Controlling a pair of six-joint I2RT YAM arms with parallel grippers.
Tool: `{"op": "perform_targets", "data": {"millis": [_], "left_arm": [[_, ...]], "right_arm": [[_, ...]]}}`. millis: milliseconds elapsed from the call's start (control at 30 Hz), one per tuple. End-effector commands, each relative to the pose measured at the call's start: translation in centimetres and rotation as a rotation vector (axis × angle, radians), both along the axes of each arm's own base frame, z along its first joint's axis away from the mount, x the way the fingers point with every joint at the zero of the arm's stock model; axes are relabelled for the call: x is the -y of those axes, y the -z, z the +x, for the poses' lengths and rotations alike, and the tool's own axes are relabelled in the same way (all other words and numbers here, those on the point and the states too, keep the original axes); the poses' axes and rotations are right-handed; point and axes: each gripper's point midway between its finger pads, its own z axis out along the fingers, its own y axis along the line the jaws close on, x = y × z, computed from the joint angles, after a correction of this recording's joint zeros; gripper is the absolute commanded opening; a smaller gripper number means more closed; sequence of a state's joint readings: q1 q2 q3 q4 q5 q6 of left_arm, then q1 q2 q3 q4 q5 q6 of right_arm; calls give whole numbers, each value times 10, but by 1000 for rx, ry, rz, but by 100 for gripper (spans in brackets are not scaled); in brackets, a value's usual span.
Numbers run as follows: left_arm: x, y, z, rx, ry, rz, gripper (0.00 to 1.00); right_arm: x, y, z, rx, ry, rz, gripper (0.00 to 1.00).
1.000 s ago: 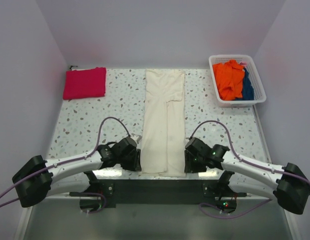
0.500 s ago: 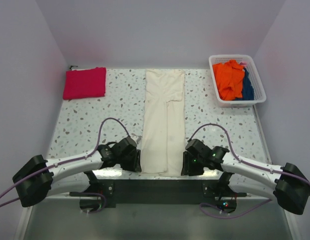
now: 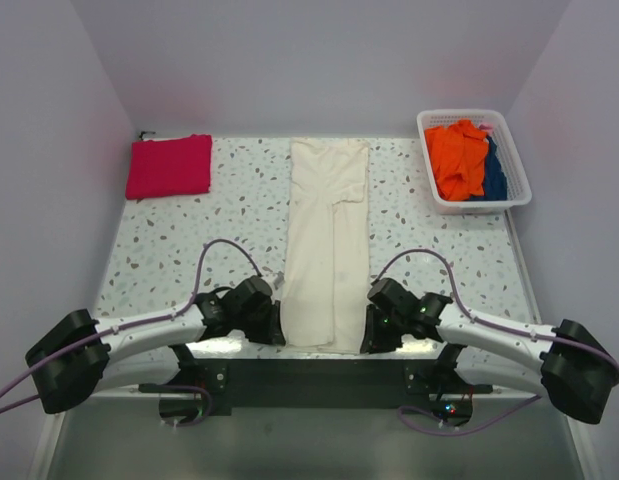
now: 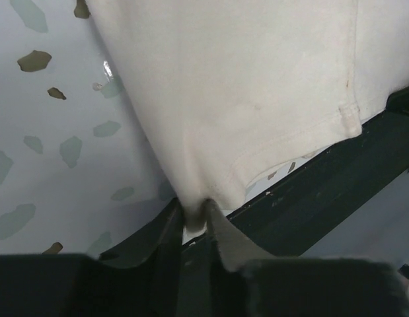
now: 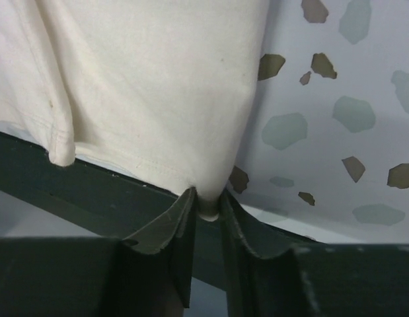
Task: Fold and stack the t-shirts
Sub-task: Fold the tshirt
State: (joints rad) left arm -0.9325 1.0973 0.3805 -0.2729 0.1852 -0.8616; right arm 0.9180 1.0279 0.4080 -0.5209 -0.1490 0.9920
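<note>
From above, the crimson-pink t-shirt (image 3: 170,166) lay as a folded square at about 10 o'clock on the tabletop (image 3: 169,250), so I judged that one done. The cream-white t-shirt (image 3: 327,240) was only part way. Its sides were folded in, leaving a long strip that ran from 12 to 6 o'clock down the middle. By my reckoning it needed folding end over end and then stacking with the pink one. More cloth, orange and blue, sat in a basket (image 3: 473,160) at 2 o'clock. My left hand (image 3: 272,322) was at the strip's 7 o'clock corner and my right hand (image 3: 370,330) at its 5 o'clock corner, both at the near hem.

In the left wrist view, my left hand (image 4: 194,214) was pinched narrow on a tuck of the cream-white t-shirt (image 4: 244,86) at its hem corner. The cloth fanned away from the grip toward 12 and 1 o'clock.

In the right wrist view, my right hand (image 5: 205,205) was likewise closed tight on a nub of the cream-white t-shirt (image 5: 145,86), which spread from the grip toward 11 o'clock.
</note>
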Motion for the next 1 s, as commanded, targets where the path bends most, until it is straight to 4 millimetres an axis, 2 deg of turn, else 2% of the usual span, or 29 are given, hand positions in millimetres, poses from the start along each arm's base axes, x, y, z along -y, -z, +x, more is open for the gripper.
{"op": "perform_targets", "data": {"millis": [0,67,133,167,233,267,433,467,500,567,600,633,667,700,733,833,900,967], "left_arm": [[5,-2,-1,-5,5,-22,16],[12,-11,7,22,4,-35,6],[16,-17,13,45,9,-37,0],[21,-25,21,66,2,-50,0],[22,-28,31,78,-2,-41,0],[27,-37,39,99,-4,-58,0],[31,-49,75,134,-27,-81,0],[36,-59,86,155,-30,-94,0],[37,-62,93,169,-35,-90,0],[40,-68,115,206,-50,-80,0],[43,-70,124,225,-47,-81,0],[42,-64,132,214,-60,-62,0],[47,-70,144,228,-68,-69,0],[50,-64,150,219,-67,-63,0],[53,-70,163,233,-82,-74,0],[53,-66,189,248,-123,-58,0],[53,-61,204,246,-150,-63,0],[52,-66,221,266,-182,-69,0]], "right_arm": [[2,1,4,13,16,-27,23],[-1,-11,12,50,17,-21,16],[-1,-22,24,109,11,-37,10],[-4,-35,32,142,12,-41,8],[-4,-47,47,216,3,-67,4],[-8,-58,55,244,3,-72,3],[-14,-76,91,359,-7,-146,1],[-20,-82,100,381,-7,-145,1],[-22,-78,107,382,-9,-166,1],[-30,-86,131,426,10,-151,1],[-31,-78,140,420,0,-178,0],[-27,-78,154,424,27,-183,0],[-33,-85,169,452,44,-165,0],[-29,-77,181,441,56,-187,0],[-33,-78,192,458,68,-172,0],[-40,-82,225,497,90,-179,0],[-42,-81,238,504,93,-184,0],[-42,-77,256,512,118,-195,0]]}}
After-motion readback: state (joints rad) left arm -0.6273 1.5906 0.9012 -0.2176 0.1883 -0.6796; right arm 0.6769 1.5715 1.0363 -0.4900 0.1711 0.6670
